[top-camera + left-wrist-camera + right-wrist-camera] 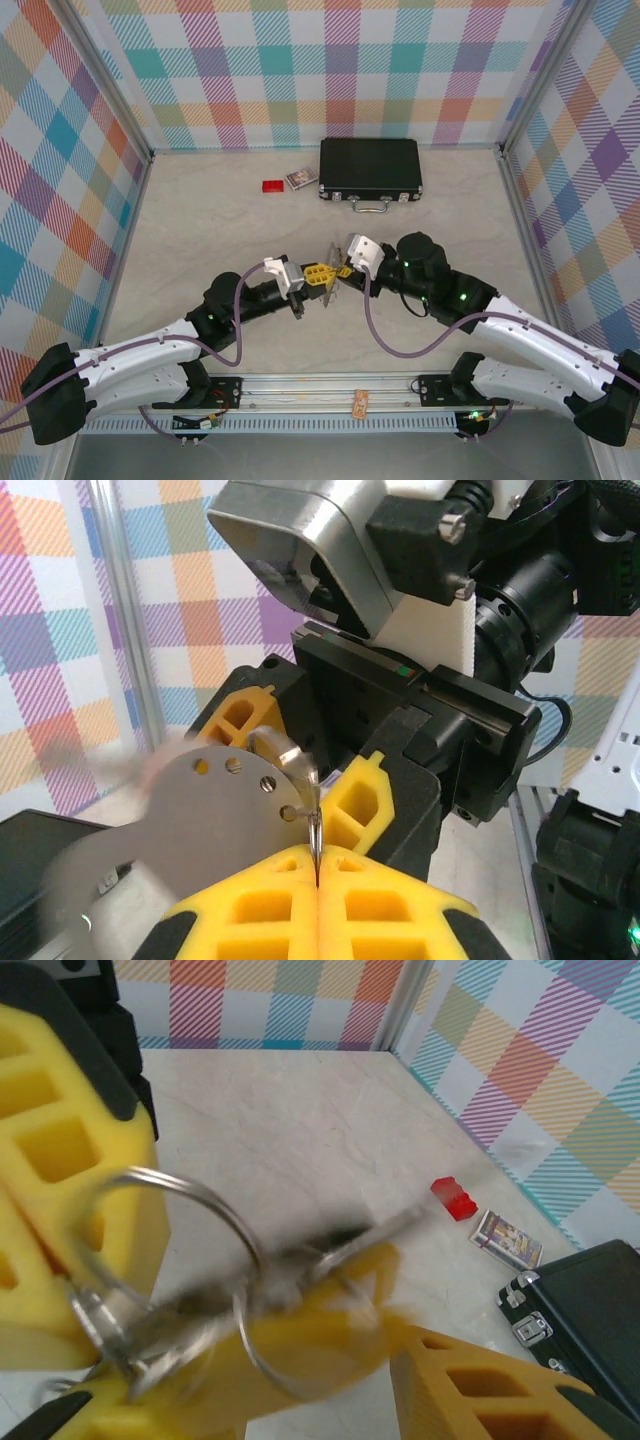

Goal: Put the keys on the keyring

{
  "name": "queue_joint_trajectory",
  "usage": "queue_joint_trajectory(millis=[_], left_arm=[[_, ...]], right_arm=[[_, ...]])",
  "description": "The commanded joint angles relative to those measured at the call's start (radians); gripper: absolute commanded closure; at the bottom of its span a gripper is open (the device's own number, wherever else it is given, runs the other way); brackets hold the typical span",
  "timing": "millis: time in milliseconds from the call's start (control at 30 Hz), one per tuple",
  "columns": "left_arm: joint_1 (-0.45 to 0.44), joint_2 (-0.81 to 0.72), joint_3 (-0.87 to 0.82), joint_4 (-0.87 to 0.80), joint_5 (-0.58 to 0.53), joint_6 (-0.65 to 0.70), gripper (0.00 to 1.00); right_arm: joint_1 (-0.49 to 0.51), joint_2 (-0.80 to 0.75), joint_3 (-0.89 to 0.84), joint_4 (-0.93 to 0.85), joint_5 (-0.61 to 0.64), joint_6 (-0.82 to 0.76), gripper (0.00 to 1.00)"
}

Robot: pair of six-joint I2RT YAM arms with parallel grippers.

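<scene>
L gripper point(320, 275) pinches keyring point(290, 758), facing R gripper point(346, 269); case point(370, 168), red block point(272, 185) beyond.

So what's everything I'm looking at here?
case: one, black with a silver handle, far side of the table
block: one, red, left of the case
card box: one, small, printed, between block and case
tag: one, tan, on the rail at the near edge
keyring: one, silver wire loops, blurred, mid-table between the grippers; number of keys unclear
plate: one, flat silver with holes, hanging on the keyring
table: one, beige
walls: three, pastel checks
left gripper: one, yellow fingers, shut on thin keyring metal
right gripper: one, yellow fingers partly apart by the keyring; grip unclear
</scene>
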Motion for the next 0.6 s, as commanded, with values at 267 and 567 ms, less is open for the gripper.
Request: queue_joint_trajectory(millis=[267,567], left_arm=[[-0.012,-0.021,-0.034,0.115,-0.004,-0.033,1.0],[-0.012,0.013,-0.035,0.174,-0.015,-0.059,1.0]], right_arm=[[-0.052,-0.048,0.042,-0.02,-0.088,0.019,0.59],[-0.051,-0.156,-0.014,-0.07,-0.063,0.05,0.61]])
